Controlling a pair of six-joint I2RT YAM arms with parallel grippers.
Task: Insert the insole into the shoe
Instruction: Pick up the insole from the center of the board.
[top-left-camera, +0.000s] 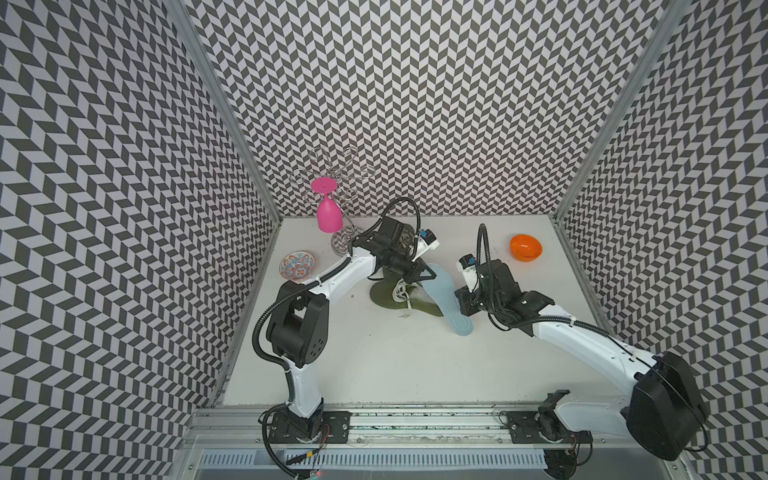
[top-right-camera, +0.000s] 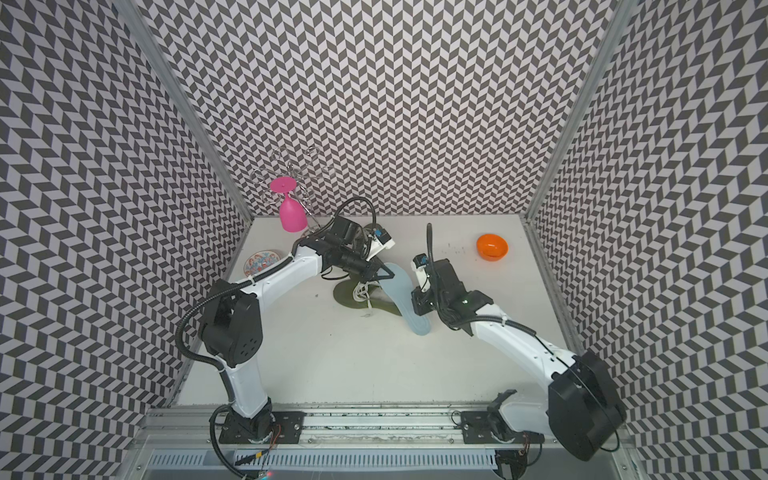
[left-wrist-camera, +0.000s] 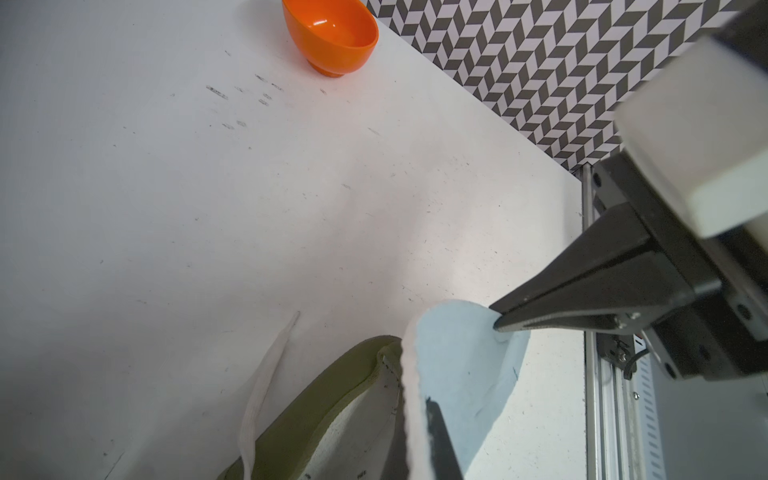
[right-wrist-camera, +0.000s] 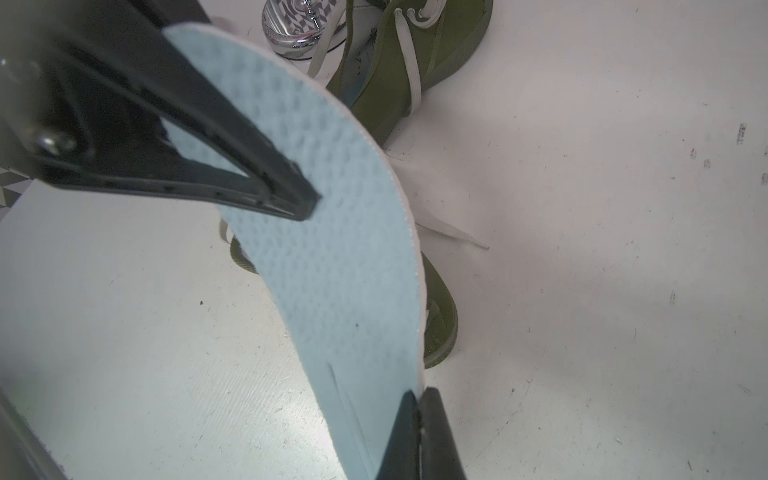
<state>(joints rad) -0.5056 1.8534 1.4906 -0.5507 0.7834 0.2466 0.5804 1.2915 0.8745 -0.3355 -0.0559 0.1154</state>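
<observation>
The light blue insole (top-left-camera: 448, 301) slants beside and partly over the olive green shoe (top-left-camera: 386, 298), which lies on the white table with loose white laces. My left gripper (top-left-camera: 432, 274) is shut on the insole's far end; in the left wrist view the insole (left-wrist-camera: 457, 361) runs between its fingers (left-wrist-camera: 441, 440). My right gripper (top-left-camera: 460, 302) is shut on the insole's side edge further along, and the right wrist view shows its tips (right-wrist-camera: 419, 409) pinched on the insole (right-wrist-camera: 332, 257). The shoe (right-wrist-camera: 386, 70) lies just behind the insole there.
An orange bowl (top-left-camera: 525, 247) stands at the back right. A pink glass (top-left-camera: 328, 212) hangs upside down on a wire rack (top-left-camera: 343, 243) at the back left, close behind the left arm. A patterned dish (top-left-camera: 297, 266) lies by the left wall.
</observation>
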